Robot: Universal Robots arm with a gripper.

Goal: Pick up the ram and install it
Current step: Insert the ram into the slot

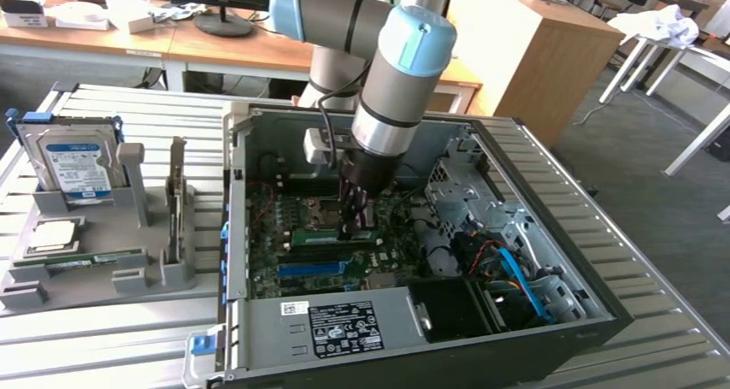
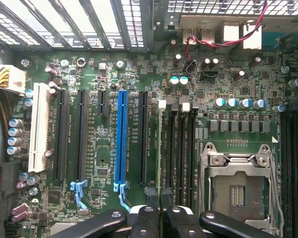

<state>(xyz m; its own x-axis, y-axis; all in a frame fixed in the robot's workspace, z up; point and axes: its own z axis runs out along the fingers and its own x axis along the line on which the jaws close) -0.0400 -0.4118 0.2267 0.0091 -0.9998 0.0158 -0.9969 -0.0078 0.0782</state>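
Observation:
The ram (image 1: 323, 234) is a narrow green stick held level just above the motherboard inside the open computer case (image 1: 570, 278). My gripper (image 1: 356, 225) reaches straight down into the case and is shut on the ram near its middle. In the wrist view the ram (image 2: 161, 148) shows edge-on as a thin green line running away from the black fingers (image 2: 144, 218) of my gripper (image 2: 161, 210). It lies along the edge of the black memory slots (image 2: 181, 148), beside the empty processor socket (image 2: 237, 186). Whether it touches a slot I cannot tell.
A blue expansion slot (image 2: 121, 134) and black ones lie beside the memory slots. The power supply (image 1: 342, 325) and blue cables (image 1: 514, 274) fill the case's near side. On the exterior view's left, a grey holder (image 1: 91, 278) carries a silver hard drive (image 1: 74, 162) and an upright card (image 1: 177, 201).

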